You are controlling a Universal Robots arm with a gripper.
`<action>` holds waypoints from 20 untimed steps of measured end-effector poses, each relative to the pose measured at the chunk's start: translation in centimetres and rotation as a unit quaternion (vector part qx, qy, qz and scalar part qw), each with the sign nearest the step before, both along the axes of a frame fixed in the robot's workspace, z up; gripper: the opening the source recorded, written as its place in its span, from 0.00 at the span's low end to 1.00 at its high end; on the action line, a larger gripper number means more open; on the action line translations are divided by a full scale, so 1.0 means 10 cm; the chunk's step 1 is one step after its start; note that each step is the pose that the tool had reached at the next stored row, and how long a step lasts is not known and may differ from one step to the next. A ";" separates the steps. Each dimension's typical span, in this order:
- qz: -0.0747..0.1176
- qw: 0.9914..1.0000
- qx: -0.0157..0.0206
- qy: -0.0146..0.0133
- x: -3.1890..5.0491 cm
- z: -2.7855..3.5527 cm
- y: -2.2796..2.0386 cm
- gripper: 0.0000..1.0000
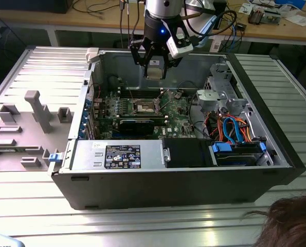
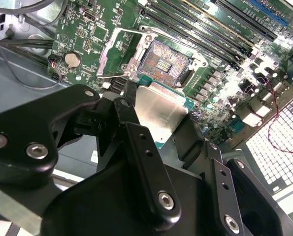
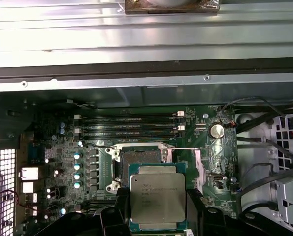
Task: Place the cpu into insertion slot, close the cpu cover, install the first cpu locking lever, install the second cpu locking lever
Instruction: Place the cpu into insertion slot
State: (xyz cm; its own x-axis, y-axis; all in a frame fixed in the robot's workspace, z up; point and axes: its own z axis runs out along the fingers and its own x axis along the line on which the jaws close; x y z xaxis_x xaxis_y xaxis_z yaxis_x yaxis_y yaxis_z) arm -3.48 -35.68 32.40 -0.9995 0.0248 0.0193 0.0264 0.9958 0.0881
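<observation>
Ext. view: the cpu (image 1: 154,71) is clamped in the gripper (image 1: 155,77) and held high above the insertion slot (image 1: 145,107), prob. for clearance from board parts.

Second wrist view: the cpu (image 2: 158,113) is pinched by its edges, prob. so the underside is spared. The cpu cover (image 2: 117,54) is swung open and the slot (image 2: 167,61) is left bare.

First wrist view: the cpu (image 3: 157,199) is not yet seated in the slot (image 3: 141,157).

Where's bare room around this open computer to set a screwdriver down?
Ribbed table on the exterior view's right of the case, and the strip along its near side. Crowded: the motherboard, under the claw holding the cpu.

one cpu (image 3: 157,195), one insertion slot (image 2: 167,61) — one hand (image 1: 156,70)
</observation>
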 end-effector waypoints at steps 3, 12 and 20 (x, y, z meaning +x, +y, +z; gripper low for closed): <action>0.000 1.000 0.000 0.000 0.000 -0.011 0.000 0.55; 0.000 1.000 0.000 0.000 0.000 -0.029 0.000 0.55; 0.000 1.000 0.000 0.000 0.000 -0.047 0.000 0.55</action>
